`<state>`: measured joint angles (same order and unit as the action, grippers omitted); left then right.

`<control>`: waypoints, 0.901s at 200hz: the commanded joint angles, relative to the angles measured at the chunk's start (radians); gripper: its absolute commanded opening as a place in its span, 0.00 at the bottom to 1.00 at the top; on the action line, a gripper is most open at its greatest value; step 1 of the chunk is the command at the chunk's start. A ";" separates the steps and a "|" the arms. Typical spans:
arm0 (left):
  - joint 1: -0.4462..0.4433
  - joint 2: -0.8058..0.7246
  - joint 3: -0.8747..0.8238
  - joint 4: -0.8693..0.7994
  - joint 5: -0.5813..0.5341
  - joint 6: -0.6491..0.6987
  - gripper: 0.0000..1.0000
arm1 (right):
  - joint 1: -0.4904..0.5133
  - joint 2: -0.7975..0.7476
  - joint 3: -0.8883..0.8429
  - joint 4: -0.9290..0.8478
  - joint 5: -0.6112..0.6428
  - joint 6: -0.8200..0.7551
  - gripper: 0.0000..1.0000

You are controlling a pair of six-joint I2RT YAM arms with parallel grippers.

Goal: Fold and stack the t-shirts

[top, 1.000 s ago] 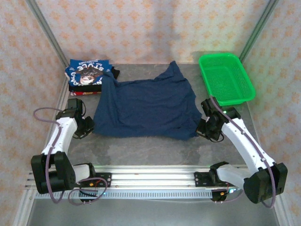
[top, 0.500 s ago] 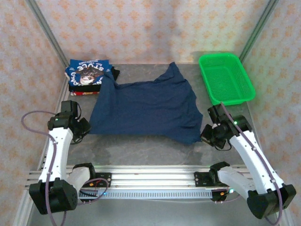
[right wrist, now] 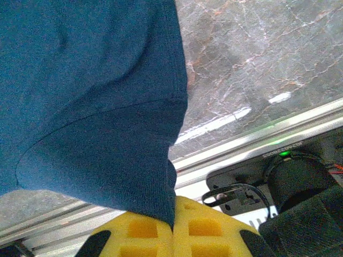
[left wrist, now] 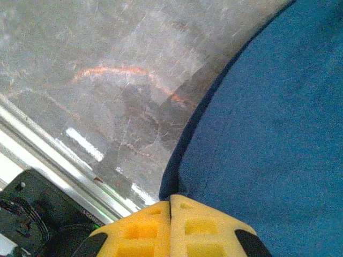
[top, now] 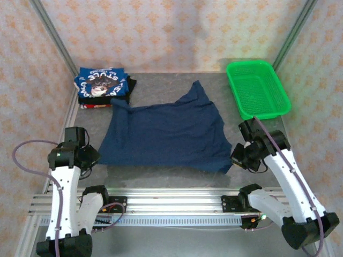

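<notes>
**Pinching the navy tee at both near corners**

Starting on the left: the left gripper sits at the near-left corner of the navy t-shirt. In the left wrist view its yellow pads are pressed flat together with no gap, and the shirt's edge runs right down into the seam between them, so it's clamped on the cloth. Bare table shows off to the side of that edge.

Back in the far-left corner there's a stack of folded tees, a blue printed one on top, with a floppy bit of the navy shirt reaching up close to it.

The navy shirt itself is spread mostly flat in the middle of the table, long axis running left to right, near hem strung between the two arms, and one peak of cloth pointing toward the back wall.

On the right, the right gripper has the near-right corner. In the right wrist view its pads are closed too, with the corner of the shirt tucked in between them.

Far right, well apart from the shirt, is the green basket.
</notes>
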<state>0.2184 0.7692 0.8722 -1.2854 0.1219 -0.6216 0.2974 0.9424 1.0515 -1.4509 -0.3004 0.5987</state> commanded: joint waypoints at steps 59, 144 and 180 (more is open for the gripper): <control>0.018 0.052 -0.092 0.132 -0.017 -0.169 0.00 | -0.006 0.124 0.001 0.056 0.083 -0.072 0.00; 0.024 0.238 -0.099 0.322 -0.034 -0.131 0.00 | -0.013 0.484 0.212 0.185 0.139 -0.283 0.00; 0.023 0.391 -0.052 0.419 -0.039 -0.068 0.00 | -0.021 0.652 0.341 0.225 0.175 -0.388 0.00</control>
<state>0.2314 1.0946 0.7719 -0.9619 0.1223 -0.7406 0.2840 1.5154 1.3064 -1.2583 -0.1913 0.3206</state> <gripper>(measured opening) 0.043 0.047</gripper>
